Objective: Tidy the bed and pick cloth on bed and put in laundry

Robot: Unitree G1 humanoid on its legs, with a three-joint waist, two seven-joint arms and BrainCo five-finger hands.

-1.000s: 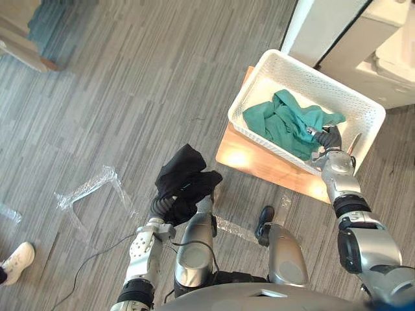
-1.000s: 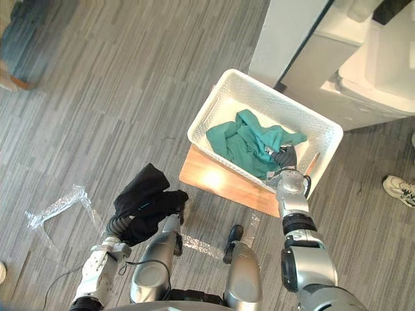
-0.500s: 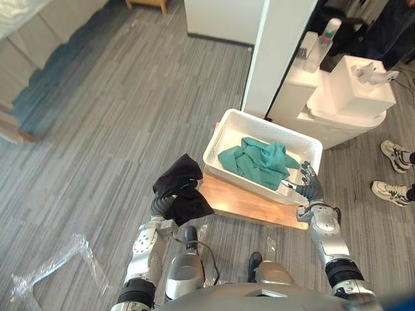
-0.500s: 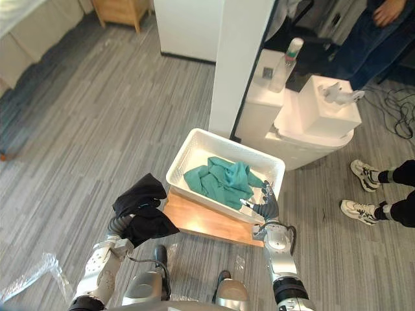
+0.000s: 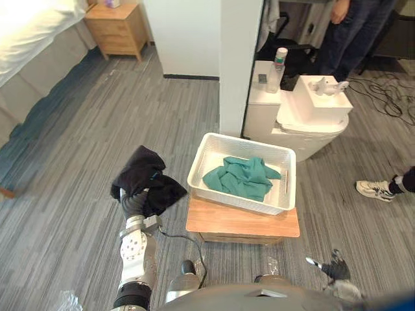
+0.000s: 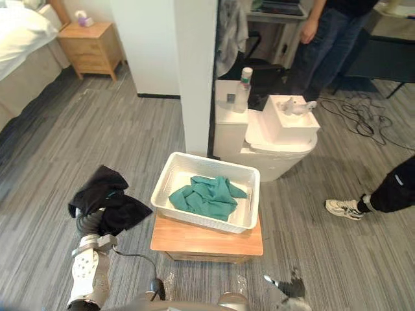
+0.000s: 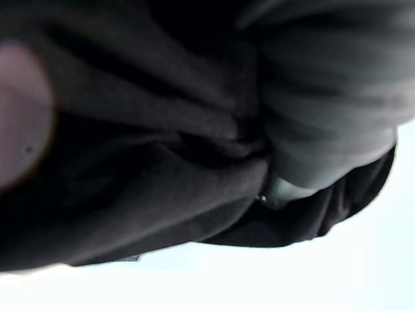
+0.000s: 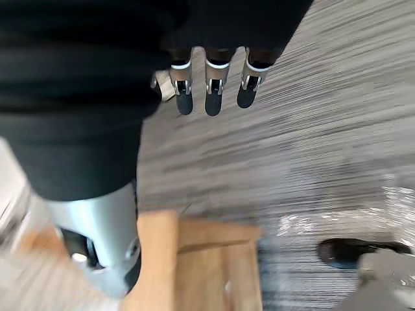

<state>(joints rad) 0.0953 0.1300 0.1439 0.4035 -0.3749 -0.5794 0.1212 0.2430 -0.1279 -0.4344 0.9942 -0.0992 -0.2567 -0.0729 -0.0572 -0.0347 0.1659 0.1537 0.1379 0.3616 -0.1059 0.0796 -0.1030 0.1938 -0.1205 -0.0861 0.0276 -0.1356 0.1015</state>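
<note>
**Black cloth held up beside the laundry basket**

The left hand (image 5: 134, 205) is raised with the black cloth (image 5: 146, 178) bunched over it. The hand grips it closed. The cloth is a soft, crumpled lump. Its longer run slants from 11 o'clock to 4 o'clock, and a flap droops toward the basket.

At 3 o'clock, near the cloth, stands the white perforated plastic laundry basket (image 5: 209, 155). It is rectangular and holds a rumpled teal cloth (image 5: 243, 178). The basket rests on a low wooden desk (image 5: 243, 223) on the grey plank floor (image 5: 78, 129).

The right hand (image 5: 336, 266) hangs low at 5 o'clock of the basket, fingers (image 8: 213, 97) straight, holding nothing. A bed (image 5: 26, 39) lies off at 10 o'clock.
</note>
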